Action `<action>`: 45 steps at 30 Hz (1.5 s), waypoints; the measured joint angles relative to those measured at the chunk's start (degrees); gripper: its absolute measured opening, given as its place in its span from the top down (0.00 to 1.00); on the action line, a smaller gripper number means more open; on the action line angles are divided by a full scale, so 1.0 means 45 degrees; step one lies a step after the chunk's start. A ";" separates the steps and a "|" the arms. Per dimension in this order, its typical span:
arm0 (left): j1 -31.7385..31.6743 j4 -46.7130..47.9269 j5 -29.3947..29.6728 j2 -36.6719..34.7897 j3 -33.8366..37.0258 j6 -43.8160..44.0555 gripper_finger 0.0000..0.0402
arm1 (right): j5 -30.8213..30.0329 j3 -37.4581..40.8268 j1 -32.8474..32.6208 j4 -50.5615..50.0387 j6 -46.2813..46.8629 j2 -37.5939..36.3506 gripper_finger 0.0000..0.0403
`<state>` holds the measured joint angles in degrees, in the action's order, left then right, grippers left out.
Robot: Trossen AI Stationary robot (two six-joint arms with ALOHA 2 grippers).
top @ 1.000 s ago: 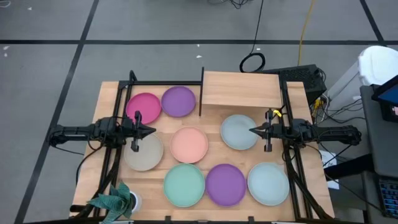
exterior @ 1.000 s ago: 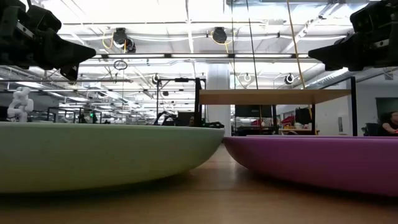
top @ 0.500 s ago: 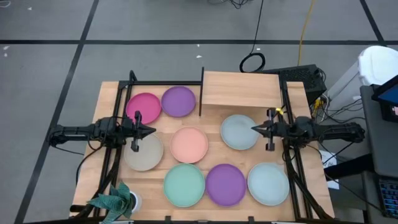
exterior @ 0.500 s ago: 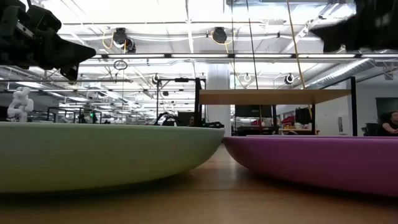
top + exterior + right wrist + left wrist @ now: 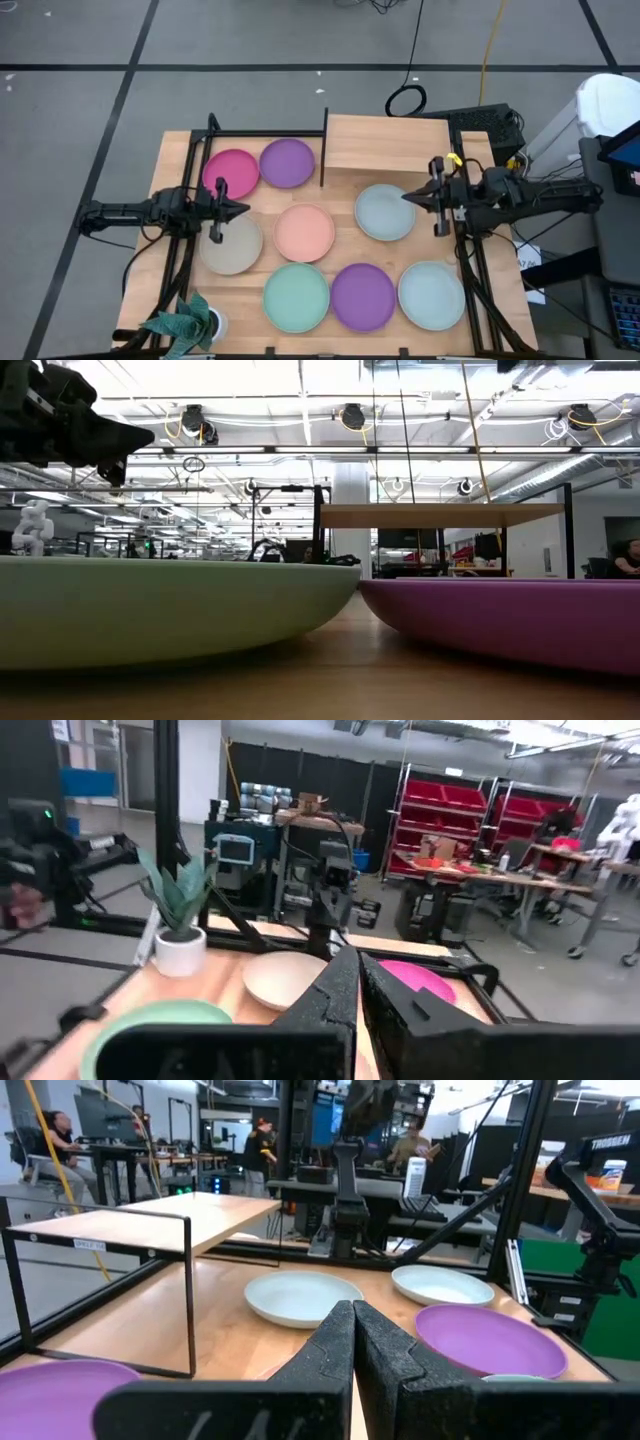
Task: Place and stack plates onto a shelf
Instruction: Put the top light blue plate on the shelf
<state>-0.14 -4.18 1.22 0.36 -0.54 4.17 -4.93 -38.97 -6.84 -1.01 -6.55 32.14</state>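
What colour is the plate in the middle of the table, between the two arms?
Peach; the plate shows best in the high view.

Around your table lay a grey floor (image 5: 250,40) crossed by dark lines, with a coiled black cable (image 5: 405,100) and a yellow cord (image 5: 490,40). Overhead, you had white ceiling light strips (image 5: 300,450). Behind stood red shelving (image 5: 470,805), cluttered workbenches (image 5: 490,870) and a potted plant (image 5: 180,915).

Beige plate (image 5: 232,246) partly under left tool (image 5: 243,210)
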 joint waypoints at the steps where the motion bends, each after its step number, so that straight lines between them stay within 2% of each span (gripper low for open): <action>1: 0.0003 -0.0082 0.0078 0.0000 0.0000 -0.0126 0.99 | -0.0026 -0.0406 -0.0073 -0.0149 0.0080 0.0340 1.00; 6: -0.0001 -0.0152 0.0090 0.0000 0.0000 -0.0584 0.99 | -0.0816 -0.2049 -0.0561 -0.0554 -0.0026 0.1904 1.00; 14: -0.0001 -0.0171 0.0090 0.0000 0.0000 -0.0560 0.99 | -0.2593 -0.4472 -0.1514 -0.2512 0.0665 0.4264 1.00; 18: -0.0001 -0.0191 0.0090 0.0000 0.0000 -0.0536 0.99 | -0.2609 -0.5571 -0.1882 -0.3819 0.1767 0.5342 1.00; 26: -0.0005 -0.0378 0.0094 0.0000 -0.0261 0.0153 0.99 | -0.2608 -0.5367 -0.2434 -0.4615 0.3755 0.6288 1.00; 30: -0.0005 0.0841 0.0100 0.0266 -0.1280 0.0767 0.99 | -0.2611 -0.4870 -0.2519 -0.4601 0.4588 0.6657 1.00; 34: 0.0004 0.2275 0.0099 0.1140 -0.2951 0.0981 0.99 | -0.2627 -0.4244 -0.2509 -0.4503 0.4839 0.6927 1.00; 45: 0.0098 0.6243 0.0061 0.5110 -0.8092 0.0637 0.99 | -0.2595 -0.2662 -0.2504 -0.3589 0.5152 0.7033 1.00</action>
<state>0.30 23.91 1.50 23.35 -36.95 7.04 -16.60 -50.95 -18.11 -17.17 16.64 63.79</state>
